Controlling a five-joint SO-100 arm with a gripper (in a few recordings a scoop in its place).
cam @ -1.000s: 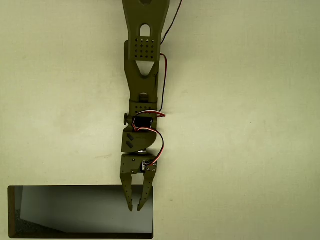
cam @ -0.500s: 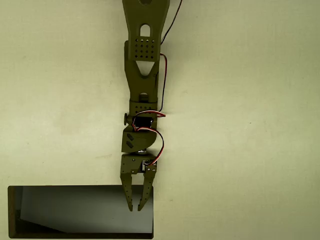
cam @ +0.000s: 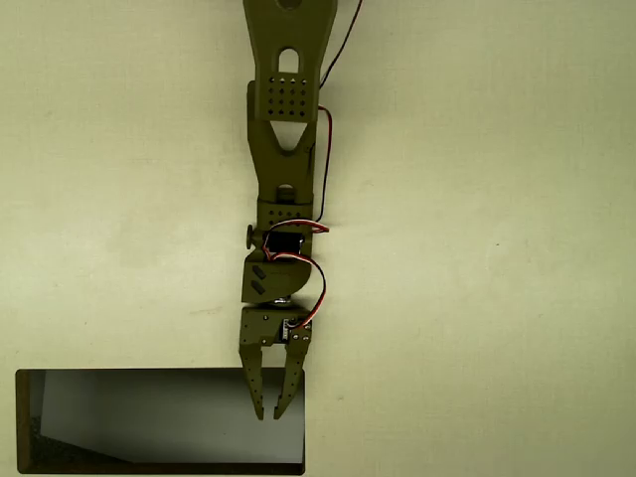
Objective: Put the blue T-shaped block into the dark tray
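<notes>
Pale cream tabletop (cam: pixel 477 199) holds a big shallow dark tray (cam: pixel 24 422), the olive-green tool (cam: pixel 270 412) hangs narrow and empty above it, and may bump its rim.

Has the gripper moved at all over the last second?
No. In the overhead view the gripper hangs over the top right part of the dark tray, its fingertips at the same place against the tray's top rim as before.

Pale cream table surface (cam: pixel 477 298) — plain, matte, extending on every side of the gripper. Faint scuff mark (cam: pixel 207 311) lies just left of the gripper — nothing else noted.
</notes>
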